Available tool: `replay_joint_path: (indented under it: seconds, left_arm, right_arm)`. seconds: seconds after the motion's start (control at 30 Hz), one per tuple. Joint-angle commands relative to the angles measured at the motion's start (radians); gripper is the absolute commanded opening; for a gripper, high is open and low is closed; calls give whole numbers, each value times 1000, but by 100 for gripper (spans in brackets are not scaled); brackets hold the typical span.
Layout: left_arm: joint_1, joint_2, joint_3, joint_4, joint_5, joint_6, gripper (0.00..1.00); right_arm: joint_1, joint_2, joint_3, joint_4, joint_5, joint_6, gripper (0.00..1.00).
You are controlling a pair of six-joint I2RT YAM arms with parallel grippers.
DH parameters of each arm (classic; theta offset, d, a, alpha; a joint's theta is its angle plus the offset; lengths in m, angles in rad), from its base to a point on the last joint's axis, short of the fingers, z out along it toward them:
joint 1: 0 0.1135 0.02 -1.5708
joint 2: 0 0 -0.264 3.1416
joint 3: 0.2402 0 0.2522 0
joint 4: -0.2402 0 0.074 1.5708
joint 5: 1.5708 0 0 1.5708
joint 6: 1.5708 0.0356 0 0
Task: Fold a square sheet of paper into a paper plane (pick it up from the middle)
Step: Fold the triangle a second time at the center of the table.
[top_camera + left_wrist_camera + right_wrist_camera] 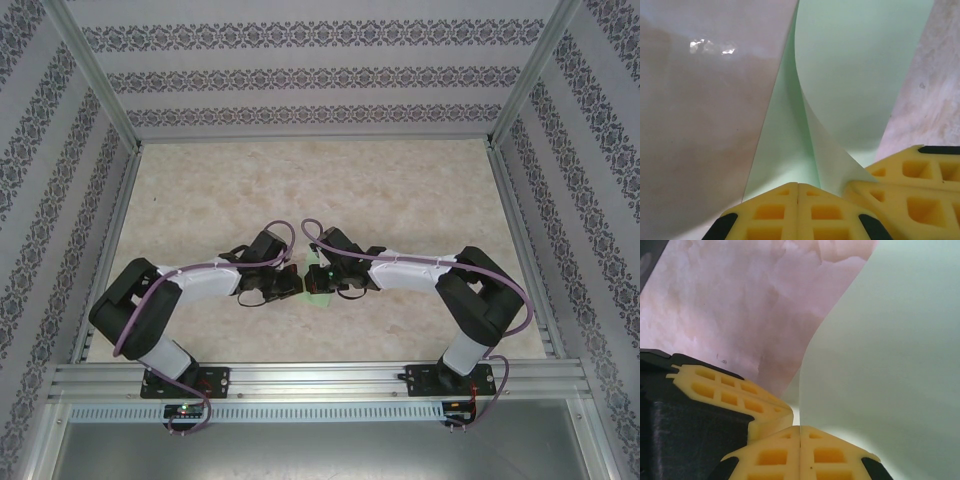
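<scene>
**Both pincers closed on the green sheet**

Mid-table (400,200), the left gripper (798,186) and right gripper (800,429) meet nearly tip to tip. Each is pinched fully shut on the square sheet of paper (860,75), which curls up beside them.

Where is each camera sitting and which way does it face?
Top external: above, behind the bases, looking down on the table; both arms; left claw facing right claw.
Left wrist: looks past its shut claw at the square sheet of paper.
Right wrist: likewise, from opposite side.
Shared: both wrist views catch the paper and the other claw.
</scene>
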State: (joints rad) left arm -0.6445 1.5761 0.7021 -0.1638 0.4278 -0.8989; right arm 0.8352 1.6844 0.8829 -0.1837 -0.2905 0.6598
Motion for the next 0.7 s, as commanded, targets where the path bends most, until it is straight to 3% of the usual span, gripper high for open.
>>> replay_joint_path:
  seconds: [0.0, 0.43, 0.67]
  left_arm:
    - [-14, 24, -14, 22, -35, -5, 0]
    - [-18, 74, -9, -68, -81, 63, 0]
    - [-20, 74, 8, -89, -87, 84, 0]
  right_arm:
    - [-7, -17, -18, 25, 3, 0, 0]
    - [-58, -42, -35, -18, -18, -57, 0]
    - [-109, -63, -42, -63, -88, -137, 0]
